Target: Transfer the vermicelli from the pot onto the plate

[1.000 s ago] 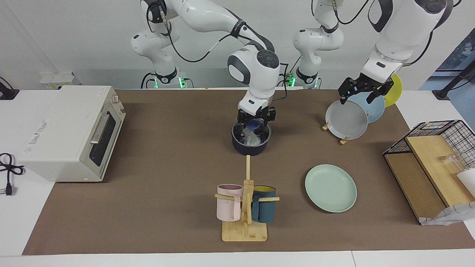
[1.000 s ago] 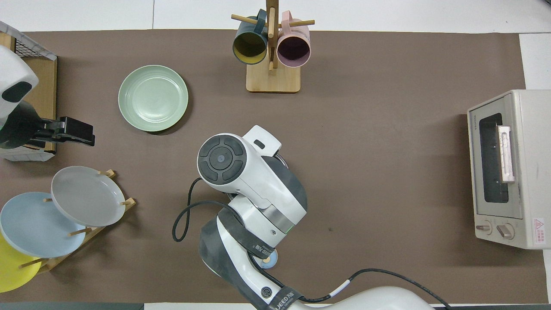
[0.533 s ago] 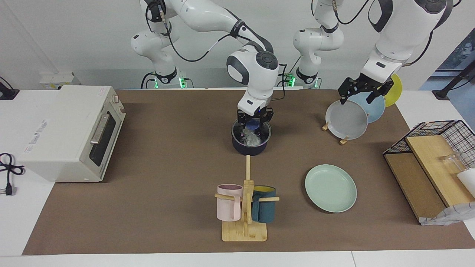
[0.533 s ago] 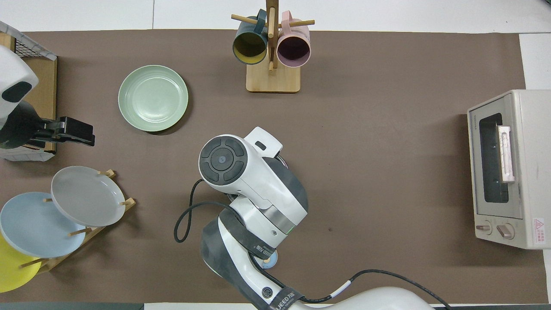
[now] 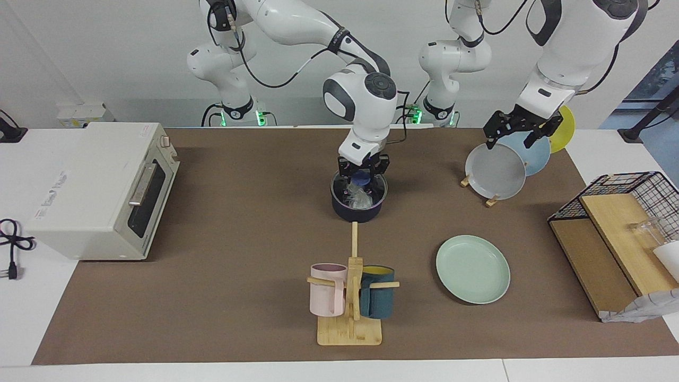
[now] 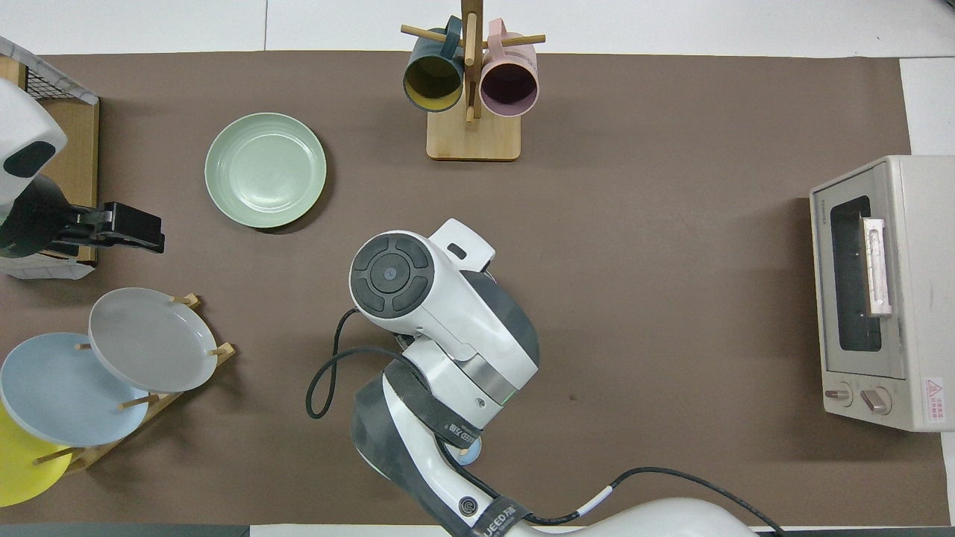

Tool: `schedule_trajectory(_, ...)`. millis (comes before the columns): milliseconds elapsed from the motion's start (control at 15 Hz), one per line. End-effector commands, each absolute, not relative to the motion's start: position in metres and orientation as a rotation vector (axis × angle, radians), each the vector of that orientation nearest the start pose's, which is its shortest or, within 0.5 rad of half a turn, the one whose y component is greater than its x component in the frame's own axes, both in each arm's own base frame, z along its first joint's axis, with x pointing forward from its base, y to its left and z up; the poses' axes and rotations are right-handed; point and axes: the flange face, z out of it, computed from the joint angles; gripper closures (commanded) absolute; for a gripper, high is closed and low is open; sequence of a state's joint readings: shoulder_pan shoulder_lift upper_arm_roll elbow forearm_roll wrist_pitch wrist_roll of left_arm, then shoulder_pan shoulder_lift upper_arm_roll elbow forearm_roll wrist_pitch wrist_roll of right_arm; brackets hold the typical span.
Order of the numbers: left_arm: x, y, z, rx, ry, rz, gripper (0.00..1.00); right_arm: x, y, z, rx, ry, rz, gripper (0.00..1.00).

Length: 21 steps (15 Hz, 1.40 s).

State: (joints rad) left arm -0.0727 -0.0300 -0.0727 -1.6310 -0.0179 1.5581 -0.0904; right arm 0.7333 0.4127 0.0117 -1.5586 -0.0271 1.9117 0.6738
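From overhead the right arm (image 6: 440,335) covers the pot (image 5: 358,204) and vermicelli (image 5: 359,197) entirely. Whether the right gripper (image 5: 362,180) actually pinches strands is too small to tell. The yellow plate (image 6: 19,466) and wire basket (image 6: 45,71) are cut by the picture's edge
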Motion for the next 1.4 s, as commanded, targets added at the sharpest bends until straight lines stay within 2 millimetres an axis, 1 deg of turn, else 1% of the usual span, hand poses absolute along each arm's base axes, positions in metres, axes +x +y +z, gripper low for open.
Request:
schedule_trajectory(0, 0.531, -0.079, 0.614, -3.166, 0.079, 0.056, 0.00, 0.495, 0.442, 0.425, -3.168, -0.132, 0.022, 0.49)
schedule_trajectory(133, 0.531, -0.079, 0.614, -3.166, 0.082, 0.054, 0.00, 0.500, 0.434, 0.434, -3.159, -0.108, 0.009, 0.49)
schedule_trajectory(200, 0.531, -0.079, 0.614, -3.166, 0.079, 0.056, 0.00, 0.501, 0.432, 0.442, -3.154, -0.115, -0.003, 0.49)
schedule_trajectory(267, 0.531, -0.079, 0.614, -3.166, 0.079, 0.056, 0.00, 0.502, 0.428, 0.446, -3.155, -0.137, 0.001, 0.49)
schedule_trajectory(333, 0.531, -0.079, 0.614, -3.166, 0.079, 0.056, 0.00, 0.508, 0.419, 0.448, -3.157, -0.163, 0.007, 0.49)
schedule_trajectory(467, 0.531, -0.079, 0.614, -3.166, 0.079, 0.056, 0.00, 0.526, 0.388, 0.455, -3.160, -0.201, 0.026, 0.49)
schedule_trajectory(600, 0.530, -0.079, 0.615, -3.165, 0.079, 0.059, 0.00, 0.545, 0.351, 0.462, -3.163, -0.252, 0.053, 0.49)
schedule_trajectory(667, 0.530, -0.079, 0.615, -3.165, 0.077, 0.061, 0.00, 0.557, 0.326, 0.465, -3.164, -0.264, 0.066, 0.49)
schedule_trajectory(800, 0.530, -0.079, 0.615, -3.166, 0.077, 0.056, 0.00, 0.573, 0.290, 0.464, -3.159, -0.315, 0.083, 0.49)
schedule_trajectory(933, 0.530, -0.088, 0.616, -3.166, 0.096, 0.042, 0.00, 0.588, 0.249, 0.461, -3.154, -0.369, 0.120, 0.49)
schedule_trajectory(1000, 0.529, -0.092, 0.616, -3.165, 0.108, 0.045, 0.00, 0.593, 0.232, 0.456, -3.151, -0.383, 0.136, 0.49)
schedule_trajectory(1067, 0.528, -0.098, 0.615, -3.164, 0.125, 0.047, 0.00, 0.599, 0.206, 0.452, -3.147, -0.393, 0.150, 0.49)
schedule_trajectory(1133, 0.523, -0.115, 0.616, -3.162, 0.149, 0.043, 0.00, 0.605, 0.178, 0.447, -3.140, -0.417, 0.169, 0.49)
schedule_trajectory(1200, 0.520, -0.126, 0.613, -3.163, 0.132, 0.050, 0.00, 0.606, 0.157, 0.441, -3.127, -0.469, 0.195, 0.49)
schedule_trajectory(1267, 0.516, -0.142, 0.612, -3.163, 0.148, 0.044, 0.00, 0.608, 0.125, 0.435, -3.115, -0.500, 0.212, 0.49)
schedule_trajectory(1333, 0.509, -0.161, 0.608, -3.161, 0.184, 0.045, 0.00, 0.608, 0.104, 0.429, -3.102, -0.537, 0.222, 0.49)
